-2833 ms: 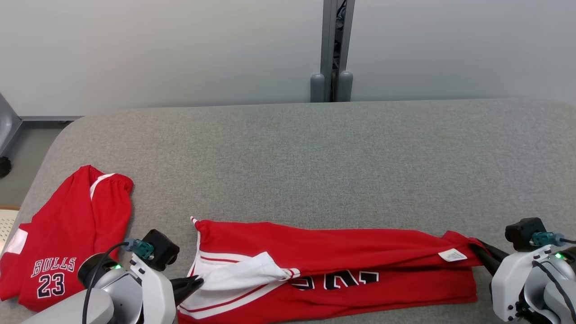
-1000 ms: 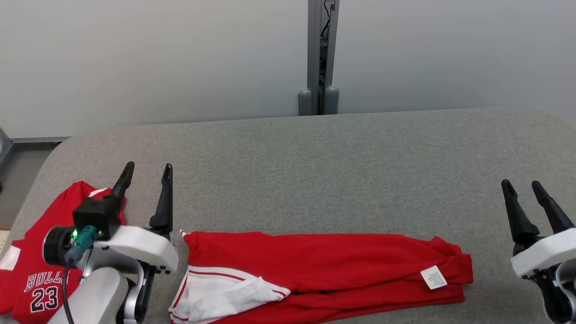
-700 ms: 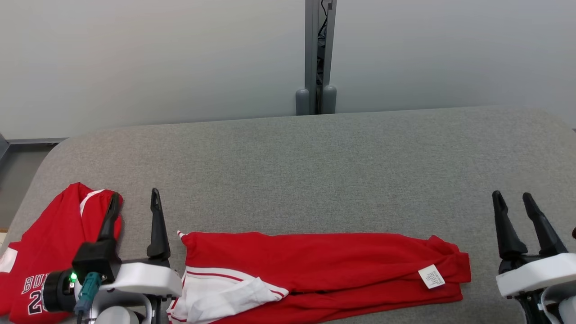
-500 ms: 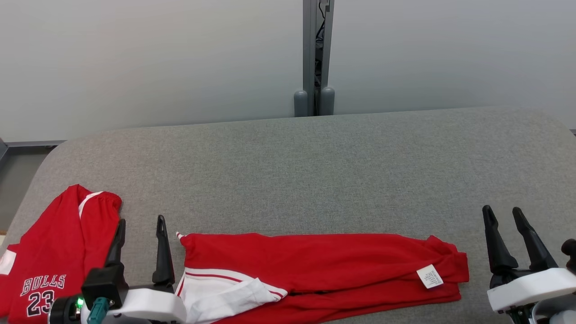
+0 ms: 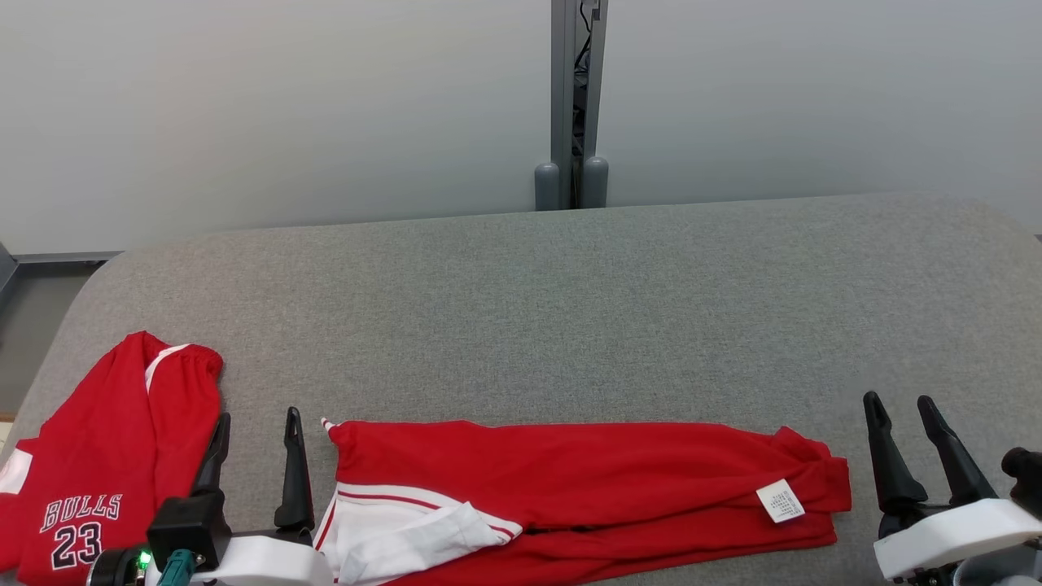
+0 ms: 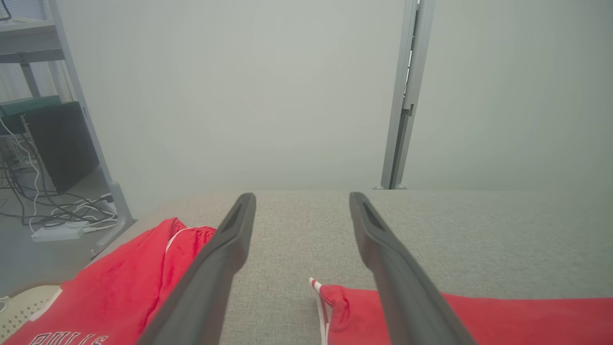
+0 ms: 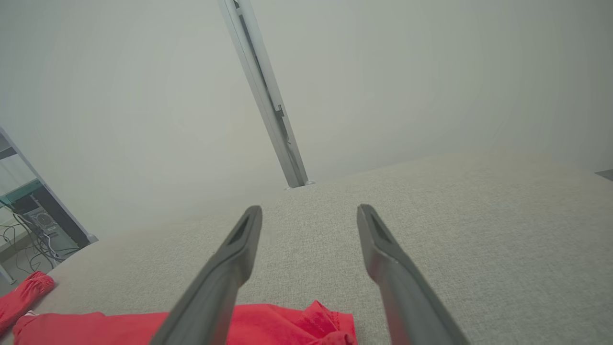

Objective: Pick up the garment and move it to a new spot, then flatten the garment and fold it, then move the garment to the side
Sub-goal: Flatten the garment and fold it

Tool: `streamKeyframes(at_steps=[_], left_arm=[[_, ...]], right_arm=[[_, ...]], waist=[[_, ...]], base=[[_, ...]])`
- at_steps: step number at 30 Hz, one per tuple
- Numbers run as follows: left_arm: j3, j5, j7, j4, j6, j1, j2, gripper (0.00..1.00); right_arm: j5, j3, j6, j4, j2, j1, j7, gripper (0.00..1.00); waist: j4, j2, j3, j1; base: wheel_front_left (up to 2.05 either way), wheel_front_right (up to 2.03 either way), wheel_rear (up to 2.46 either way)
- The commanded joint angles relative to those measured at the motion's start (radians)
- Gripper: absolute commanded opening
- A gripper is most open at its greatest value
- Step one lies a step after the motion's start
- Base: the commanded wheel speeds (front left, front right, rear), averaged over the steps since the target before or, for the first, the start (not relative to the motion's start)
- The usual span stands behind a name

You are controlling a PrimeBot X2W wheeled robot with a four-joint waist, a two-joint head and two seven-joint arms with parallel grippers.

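Black-fingered left gripper (image 5: pixel 258 417) sits nearest you at lower left, jaws parted, holding nothing. Right gripper (image 5: pixel 897 400) is at lower right, likewise parted and empty. Between them lies the red garment (image 5: pixel 570 480), folded into a long strip along the near edge of the grey cloth counter (image 5: pixel 570 309), with its long axis running left to right. Its white-trimmed end is just beside the left gripper. Its tagged end (image 5: pixel 780 500) is near the right one. Each arm is closest to its own end, so you'd likely take one end per gripper. A second red jersey (image 5: pixel 106 456) lies further left, apart from the strip. Beyond, a grey post (image 5: pixel 574 89) stands at the wall.
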Motion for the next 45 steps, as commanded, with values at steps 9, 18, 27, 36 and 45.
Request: streamKeyframes(at_steps=[9, 18, 27, 36, 45], left_arm=[[-0.018, -0.017, -0.004, 0.01, -0.015, -0.005, 0.002, 1.0], [-0.022, 0.01, -0.004, 0.021, -0.035, -0.027, 0.002, 1.0], [-0.009, 0.03, -0.004, 0.019, -0.053, -0.029, 0.002, 1.0], [-0.004, 0.039, -0.004, 0.011, -0.061, -0.036, 0.002, 1.0], [-0.011, 0.036, -0.004, 0.016, -0.058, -0.047, 0.002, 1.0]], right_arm=[[0.112, 0.046, 0.0, 0.184, 0.01, -0.039, 0.0, 1.0], [0.277, 0.101, 0.0, 0.342, 0.021, -0.094, 0.0, 1.0], [0.378, 0.157, 0.0, 0.473, 0.05, -0.116, 0.0, 1.0], [0.483, 0.223, 0.0, 0.499, 0.062, -0.141, 0.0, 1.0], [0.546, 0.276, 0.0, 0.454, 0.063, -0.168, 0.001, 1.0]], waist=[[0.007, -0.0001, 0.013, 0.0], [0.039, -0.0001, 0.04, 0.0], [0.075, -0.0001, 0.052, 0.0], [0.091, -0.0001, 0.068, 0.0], [0.097, -0.0001, 0.076, 0.0]], base=[[0.0, 0.0, 0.0], [0.0, 0.0, 0.0], [0.0, 0.0, 0.0], [0.0, 0.0, 0.0], [0.0, 0.0, 0.0]])
